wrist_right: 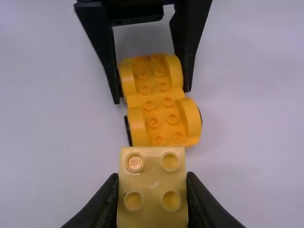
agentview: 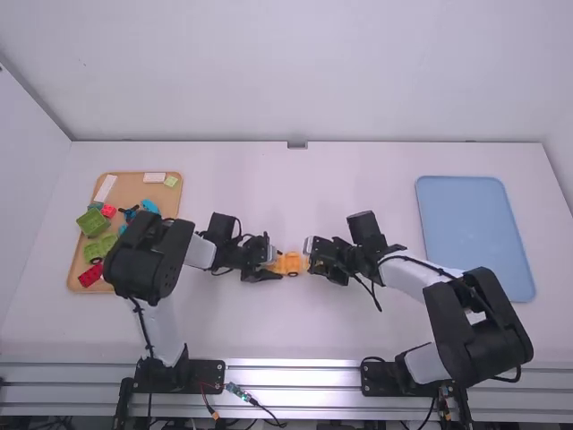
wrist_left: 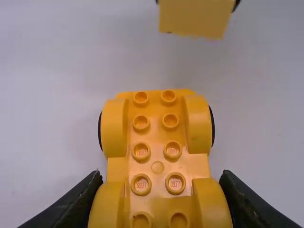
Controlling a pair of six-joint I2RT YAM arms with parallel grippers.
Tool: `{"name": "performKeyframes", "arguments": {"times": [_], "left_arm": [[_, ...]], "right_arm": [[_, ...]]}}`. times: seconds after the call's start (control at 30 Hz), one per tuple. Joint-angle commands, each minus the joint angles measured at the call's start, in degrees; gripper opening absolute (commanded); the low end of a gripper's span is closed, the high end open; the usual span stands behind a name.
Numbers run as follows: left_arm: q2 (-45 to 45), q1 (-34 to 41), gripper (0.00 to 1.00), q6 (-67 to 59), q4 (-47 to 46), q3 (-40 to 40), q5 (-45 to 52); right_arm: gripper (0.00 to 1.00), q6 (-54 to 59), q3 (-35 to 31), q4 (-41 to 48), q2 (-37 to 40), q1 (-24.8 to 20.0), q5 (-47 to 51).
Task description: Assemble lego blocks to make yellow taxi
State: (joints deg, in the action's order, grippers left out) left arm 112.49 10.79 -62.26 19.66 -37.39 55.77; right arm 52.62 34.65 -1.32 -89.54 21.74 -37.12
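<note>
We're grasping the orange-yellow car base (wrist_left: 157, 167) with the left gripper (agentview: 271, 262): its two fingers are pressing from both sides on the raised wheel arches at one end. The base is sitting mid-table, studs showing, the other pair of arches sticking out past the fingertips, black wheels (wrist_left: 212, 126) peeking out beside them. In the left wrist view, that gripper (wrist_left: 162, 175) is closing around the base only at its near end; the middle and far studs are showing.

With the right gripper (agentview: 313, 255) we're clamping a pale yellow block (wrist_right: 152, 183). In the right wrist view, the fingers of that gripper (wrist_right: 152, 175) are squeezing it from either side, and four studs are facing the camera. The block is hanging near the free end of the base, apart from it; the left wrist view is showing a gap between the two. Its exact height off the table we can't tell.

Both arms are meeting around the middle of the white table (agentview: 269, 331), left one from the left, right one from the right.

Off to the left, a tan tray (agentview: 134, 188) is holding loose parts: green blocks (agentview: 93, 222), red blocks (agentview: 89, 275), blue pieces (agentview: 150, 206), white blocks (agentview: 154, 177) and a pale green block (agentview: 171, 181). A blue tray (agentview: 466, 224) is lying on the right side.
</note>
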Motion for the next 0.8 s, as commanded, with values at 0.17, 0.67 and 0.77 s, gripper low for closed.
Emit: {"name": "performKeyframes", "arguments": {"times": [0.17,0.67,0.77], "left_arm": [[0.76,1.53,0.45,2.49,0.65,3.02,-5.88],[0.63,1.99,0.35,1.44,-7.25,-0.66,-11.41],[0.63,2.38,0.36,0.24,-6.04,0.5,-11.74]], "right_arm": [[0.0,-1.4,2.05,-0.48,-2.04,0.22,-0.46],[0.0,2.89,7.76,0.9,-9.14,4.13,-1.05],[0.0,2.54,7.8,0.11,-10.39,4.15,-1.29]]}}
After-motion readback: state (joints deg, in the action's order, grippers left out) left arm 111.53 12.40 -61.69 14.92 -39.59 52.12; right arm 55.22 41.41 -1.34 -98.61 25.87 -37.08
